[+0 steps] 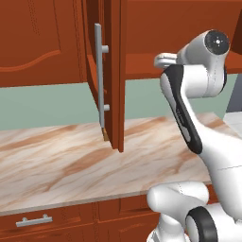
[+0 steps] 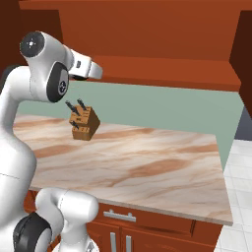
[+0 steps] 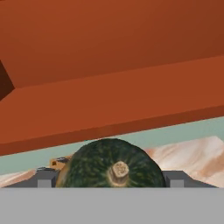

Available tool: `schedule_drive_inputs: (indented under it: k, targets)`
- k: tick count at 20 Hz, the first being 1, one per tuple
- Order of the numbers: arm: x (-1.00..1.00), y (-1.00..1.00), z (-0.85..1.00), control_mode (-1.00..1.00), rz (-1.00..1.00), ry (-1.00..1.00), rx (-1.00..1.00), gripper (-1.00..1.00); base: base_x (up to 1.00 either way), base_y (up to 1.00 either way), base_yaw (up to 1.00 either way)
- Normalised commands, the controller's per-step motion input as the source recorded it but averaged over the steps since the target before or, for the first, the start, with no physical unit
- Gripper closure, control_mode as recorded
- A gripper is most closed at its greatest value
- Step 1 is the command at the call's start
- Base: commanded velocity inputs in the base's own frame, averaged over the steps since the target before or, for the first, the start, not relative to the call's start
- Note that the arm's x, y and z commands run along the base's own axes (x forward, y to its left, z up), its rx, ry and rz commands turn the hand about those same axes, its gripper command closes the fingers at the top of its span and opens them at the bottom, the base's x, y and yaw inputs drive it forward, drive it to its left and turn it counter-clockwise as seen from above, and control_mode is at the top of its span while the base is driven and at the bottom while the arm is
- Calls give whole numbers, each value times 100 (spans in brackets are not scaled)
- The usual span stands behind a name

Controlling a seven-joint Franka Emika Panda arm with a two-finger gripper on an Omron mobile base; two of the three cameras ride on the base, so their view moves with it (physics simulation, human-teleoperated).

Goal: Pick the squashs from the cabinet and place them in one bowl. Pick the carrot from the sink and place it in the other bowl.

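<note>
In the hand view a dark green squash (image 3: 109,166) with a tan stem nub sits between the two finger tips of my gripper (image 3: 109,178), touching both, so the gripper is shut on it. The squash hangs in the air in front of the red-brown cabinet (image 3: 109,65), whose open inside fills the upper part of that view. In the left base view the cabinet door (image 1: 115,71) stands open, edge-on, with its long grey bar handle (image 1: 99,75). My white hand (image 2: 87,68) is raised level with the cabinet's bottom edge. The bowls, carrot and sink are out of view.
A marble counter (image 1: 56,160) runs below the cabinet, with low drawers (image 1: 33,220) under it. A wooden knife block (image 2: 83,123) stands near the green back wall. The counter ends at the right (image 2: 221,197), beside a tiled floor.
</note>
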Motion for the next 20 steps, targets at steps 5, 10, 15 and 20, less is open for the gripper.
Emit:
schedule_drive_inputs:
  k: [5, 10, 15, 20]
  targets:
    - [-65, 0, -2, -100, 0, 3, 0, 100, 0, 0, 0]
    - [-49, 6, -14, -100, 0, 20, 0, 100, 0, 0, 0]
    - [-44, 5, -22, -100, 0, 22, 0, 100, 0, 0, 0]
    - [-47, 0, -24, -100, 0, 2, 0, 100, 0, 0, 0]
